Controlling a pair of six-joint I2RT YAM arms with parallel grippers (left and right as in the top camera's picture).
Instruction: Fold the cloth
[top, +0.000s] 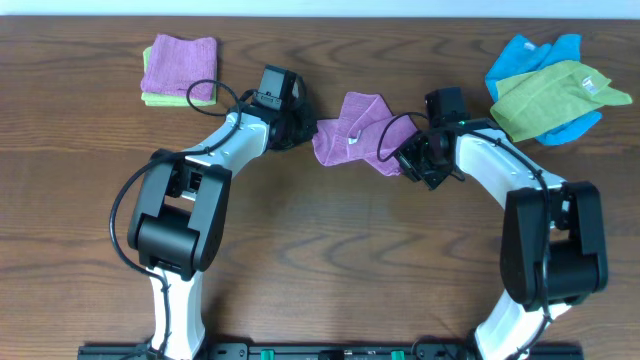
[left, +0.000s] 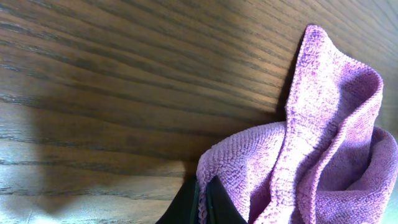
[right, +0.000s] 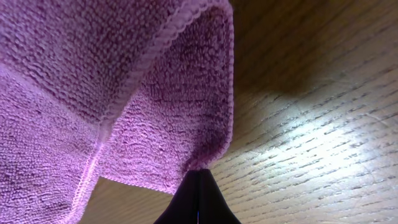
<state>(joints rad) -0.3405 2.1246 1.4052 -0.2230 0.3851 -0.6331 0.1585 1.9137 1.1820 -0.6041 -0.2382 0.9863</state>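
Cloth (top: 352, 128): violet, bunched in a slack heap at mid-counter, a little toward the far side, strung between our two claws. Its white tag (top: 352, 138) faces up near the middle.
Left claw (top: 298, 130): pinched tight on the left corner. The left wrist view shows the terry caught between the dark fingertips (left: 183, 211), with bare wood beside it.
Right claw (top: 410, 158): closed on the right corner, the hem running down into the tips in the right wrist view. That end hangs off the wood with a shadow beneath it.
Why held so: we judge both corners are taken so we can draw it taut and flat before any fold. At present it sags in deep creases.
Edges: the hems curl and overlap. We can place only the two gripped corners, and the other two are lost in the bunching.
Open room: the counter (top: 330, 260) on the near side shows only wood between our arms, enough for spreading.
Neighbours: a folded stack (top: 180, 70) at far left and a loose pile (top: 548, 88) of blue and green at far right, both well apart.
Risk: a hard outward pull could slip a corner from the tips.
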